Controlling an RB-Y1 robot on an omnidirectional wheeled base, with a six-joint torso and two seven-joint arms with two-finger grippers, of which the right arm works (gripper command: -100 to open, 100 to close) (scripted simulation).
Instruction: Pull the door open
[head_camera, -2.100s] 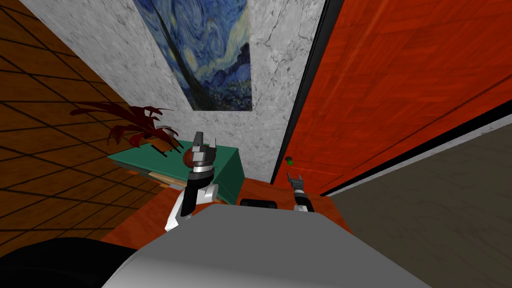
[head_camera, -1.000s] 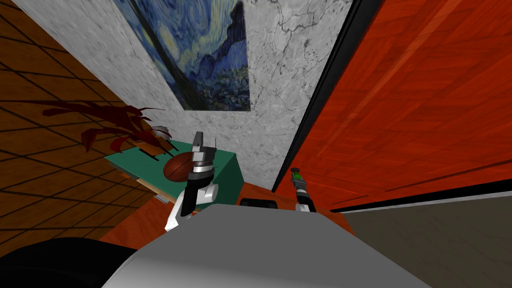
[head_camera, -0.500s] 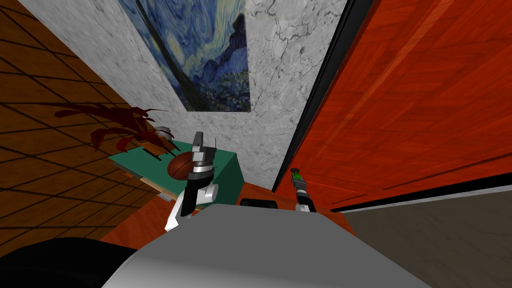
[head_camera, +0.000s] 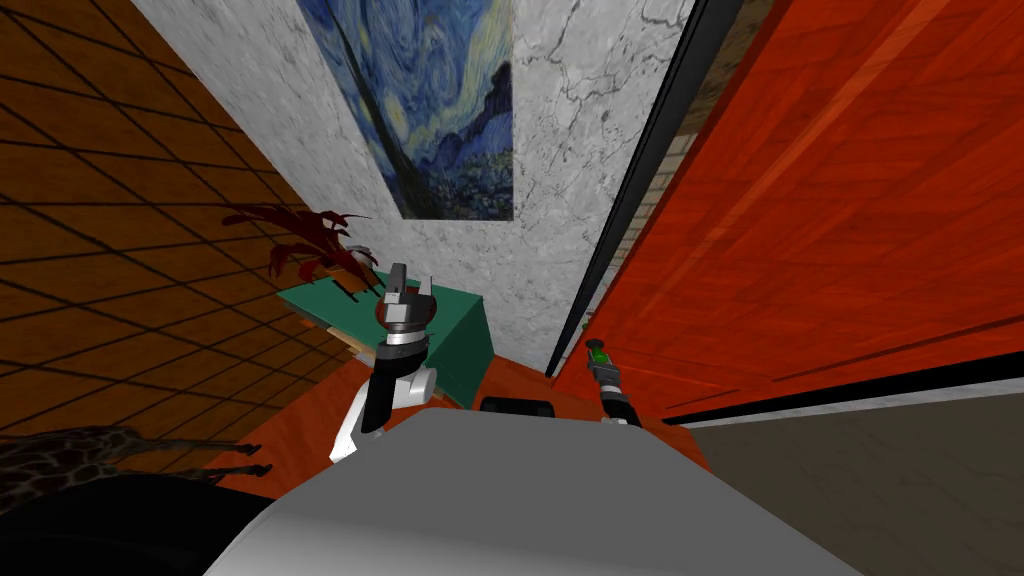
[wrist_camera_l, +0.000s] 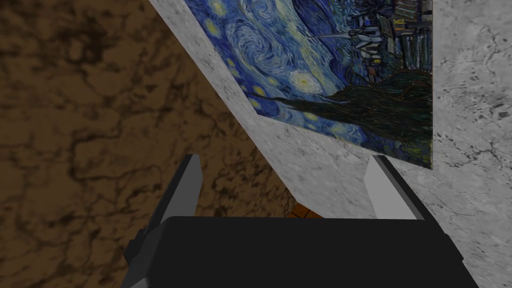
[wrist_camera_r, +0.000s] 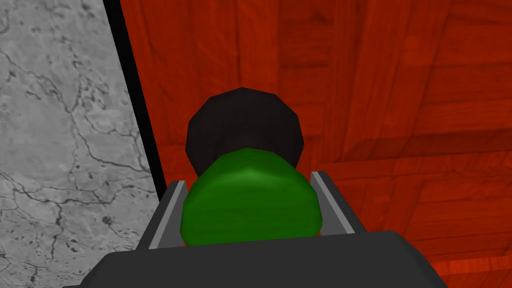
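The red-orange wooden door (head_camera: 820, 200) fills the right of the head view, with its edge standing slightly off the black frame (head_camera: 628, 215); a narrow gap there shows tan brickwork. Its green knob (wrist_camera_r: 250, 197) sits on a dark round base (wrist_camera_r: 244, 125). My right gripper (head_camera: 598, 352) is shut on the knob, and both fingers (wrist_camera_r: 167, 215) press the knob's sides. Raised over the green cabinet, my left gripper (head_camera: 410, 290) is open and holds nothing (wrist_camera_l: 285, 185).
A green cabinet (head_camera: 455, 325) stands against the marble wall just left of the door frame, with a dark red plant (head_camera: 310, 235) and a brown ball (head_camera: 384, 312) on it. A blue painting (head_camera: 440, 110) hangs above. A giraffe-patterned figure (head_camera: 100, 460) lies low at my left.
My right gripper, open short of the knob 2.1 s ago, has shut on it. Since then the door edge has come away from the frame, and my view has shifted.
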